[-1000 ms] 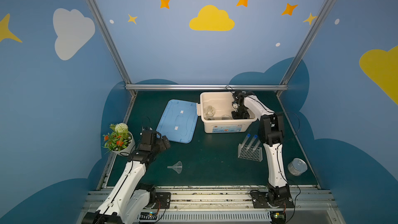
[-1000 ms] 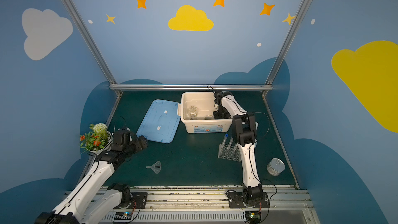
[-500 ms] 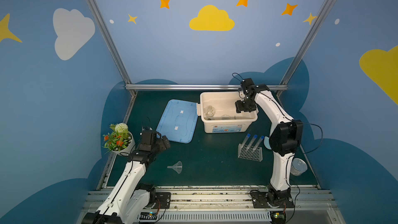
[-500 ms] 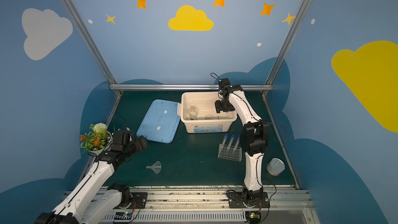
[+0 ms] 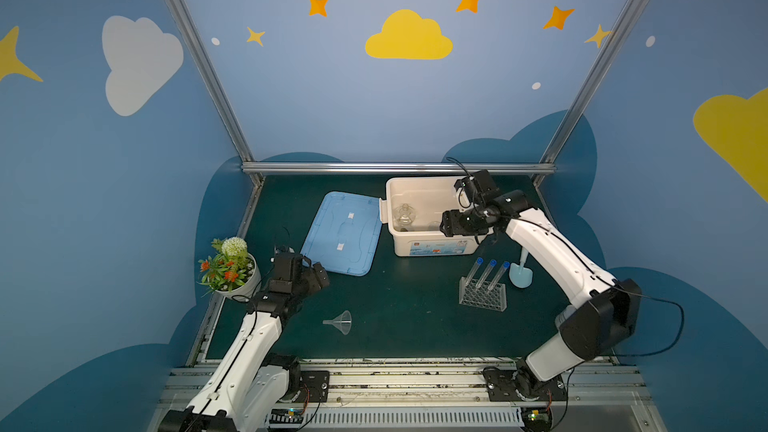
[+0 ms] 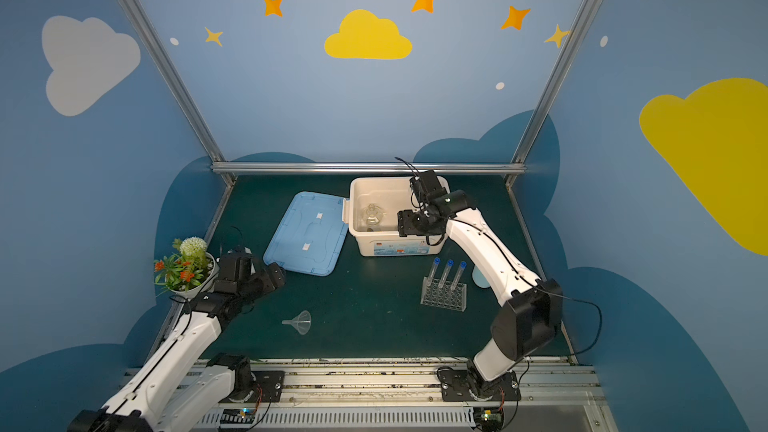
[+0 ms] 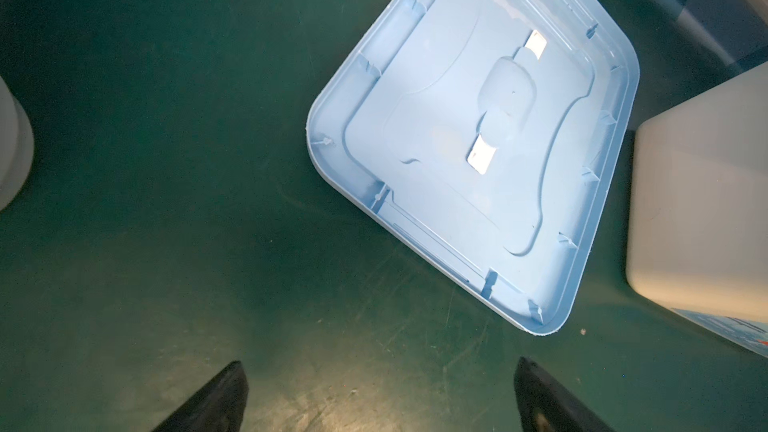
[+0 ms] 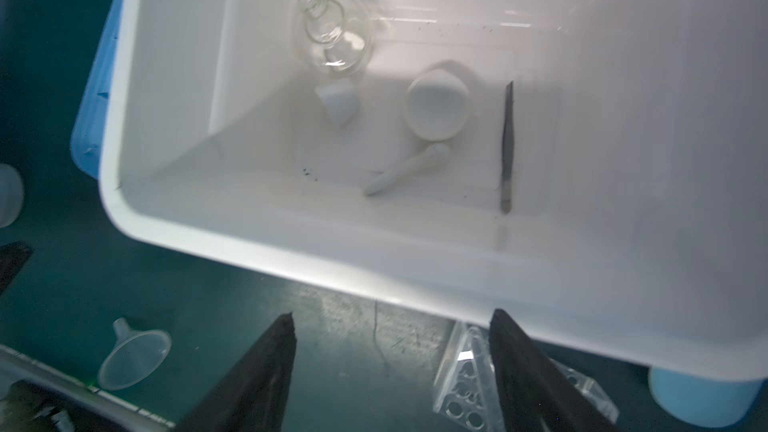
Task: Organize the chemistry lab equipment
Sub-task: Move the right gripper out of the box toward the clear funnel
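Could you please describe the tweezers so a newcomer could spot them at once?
Look inside the open white plastic bin on the green mat. On its floor, beside the round white bowl and white pestle, lie the thin grey tweezers, the only dark item there.

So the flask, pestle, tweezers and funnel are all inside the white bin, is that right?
No. The funnel lies on the green mat outside the white bin, as both top views show. The flask, pestle and tweezers are inside.
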You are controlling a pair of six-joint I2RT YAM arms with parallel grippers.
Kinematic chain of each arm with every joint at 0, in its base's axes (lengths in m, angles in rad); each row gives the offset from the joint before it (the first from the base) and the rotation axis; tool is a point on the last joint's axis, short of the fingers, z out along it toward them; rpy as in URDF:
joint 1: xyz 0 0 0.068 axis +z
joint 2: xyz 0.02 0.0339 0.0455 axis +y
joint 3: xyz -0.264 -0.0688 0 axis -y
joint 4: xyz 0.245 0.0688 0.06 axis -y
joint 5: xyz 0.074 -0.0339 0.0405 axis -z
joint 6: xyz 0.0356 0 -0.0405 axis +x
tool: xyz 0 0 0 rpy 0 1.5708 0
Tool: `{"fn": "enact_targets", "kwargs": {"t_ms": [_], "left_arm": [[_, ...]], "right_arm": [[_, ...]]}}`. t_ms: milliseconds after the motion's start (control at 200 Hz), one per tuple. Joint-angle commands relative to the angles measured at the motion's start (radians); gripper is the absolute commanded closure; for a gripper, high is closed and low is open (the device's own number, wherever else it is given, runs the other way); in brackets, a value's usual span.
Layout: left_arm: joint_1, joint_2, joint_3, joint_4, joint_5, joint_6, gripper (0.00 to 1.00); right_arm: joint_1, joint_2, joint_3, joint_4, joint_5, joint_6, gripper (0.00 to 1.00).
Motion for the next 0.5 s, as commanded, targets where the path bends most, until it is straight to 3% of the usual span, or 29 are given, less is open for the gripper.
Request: {"fn": "enact_targets", "kwargs": {"t_ms": [0,235,370,491], "left_arm": [[0.007,0.003,-0.001,0.016,0.014,-0.007,0.00],[0.023,0.009,0.003,0.016,0.011,-0.002,0.00],[0.033,0.011,-0.002,0.032,0.021,-0.005,0.00],[0.043,0.023,-0.003,0.056,0.040,-0.016,0.00]], "right_arm": [[0.084,-0.114,-0.106,0.163,-0.036,0.129,0.26],[0.279,-0.267,-0.440,0.515,-0.167,0.359,0.31],[0.379,-0.234,-0.524,0.582,-0.182,0.452,0.37],[0.473,-0.163,-0.516,0.596,-0.187,0.433,0.42]]}}
